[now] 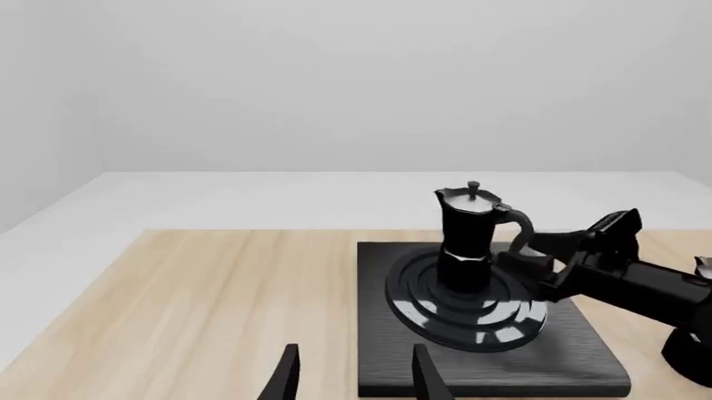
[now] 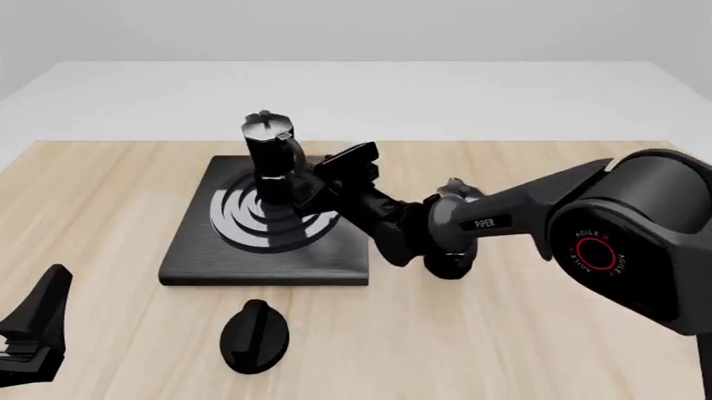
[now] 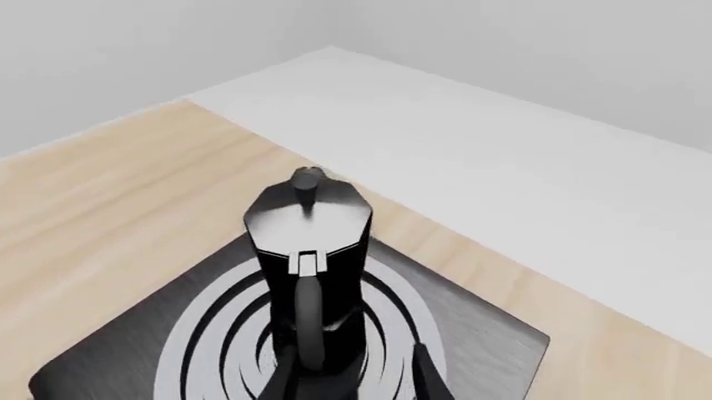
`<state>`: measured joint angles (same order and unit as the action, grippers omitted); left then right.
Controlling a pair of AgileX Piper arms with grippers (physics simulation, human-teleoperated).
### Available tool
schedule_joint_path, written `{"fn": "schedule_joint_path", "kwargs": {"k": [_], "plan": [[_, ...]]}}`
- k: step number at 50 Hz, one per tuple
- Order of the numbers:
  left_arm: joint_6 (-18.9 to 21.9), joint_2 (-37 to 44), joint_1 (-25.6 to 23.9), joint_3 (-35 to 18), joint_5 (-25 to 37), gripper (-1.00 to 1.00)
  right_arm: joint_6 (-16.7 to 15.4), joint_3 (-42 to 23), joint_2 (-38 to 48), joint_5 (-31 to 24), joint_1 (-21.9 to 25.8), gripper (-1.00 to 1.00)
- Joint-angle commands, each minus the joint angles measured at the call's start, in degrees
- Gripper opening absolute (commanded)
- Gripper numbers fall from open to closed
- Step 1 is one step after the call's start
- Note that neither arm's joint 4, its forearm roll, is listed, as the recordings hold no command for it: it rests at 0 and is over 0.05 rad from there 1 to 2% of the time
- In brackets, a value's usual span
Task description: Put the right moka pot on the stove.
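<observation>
I see the right moka pot (image 3: 307,275) upright on the stove (image 2: 189,258), its handle between my right fingers (image 3: 428,379), spread apart.

Simulated test bench, not a real kitchen. Evidence: bare wooden table (image 2: 534,333), blank grey walls, rendered surfaces.

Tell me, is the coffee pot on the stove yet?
Yes, nearly finished. The right moka pot stands upright on the stove, right on the burner rings. The right tool is at the pot's handle, fingers either side; whether it grips is unclear. What's left: let go and pull away. The left tool waits open.
</observation>
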<state>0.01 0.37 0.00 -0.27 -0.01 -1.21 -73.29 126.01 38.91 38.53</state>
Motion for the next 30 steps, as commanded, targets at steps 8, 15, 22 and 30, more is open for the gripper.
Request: {"fn": "schedule_joint_path", "kwargs": {"k": [8, 15, 22, 30], "plan": [[0.0, 0.0, 0.0, 0.0, 0.0, 1.0, -2.0, 5.3, -4.6, 1.0, 0.0, 1.0], [0.0, 0.0, 0.0, 0.0, 0.0, 1.0, -1.0, 9.7, -8.8, 2.7, 0.5, 1.0], [0.0, 0.0, 0.0, 0.0, 0.0, 1.0, -1.8, 13.2, -12.2, 3.2, 1.1, 1.0], [0.0, 0.0, 0.0, 0.0, 0.0, 1.0, -2.6, 17.5, -17.4, 3.1, 1.4, 1.0]]}}
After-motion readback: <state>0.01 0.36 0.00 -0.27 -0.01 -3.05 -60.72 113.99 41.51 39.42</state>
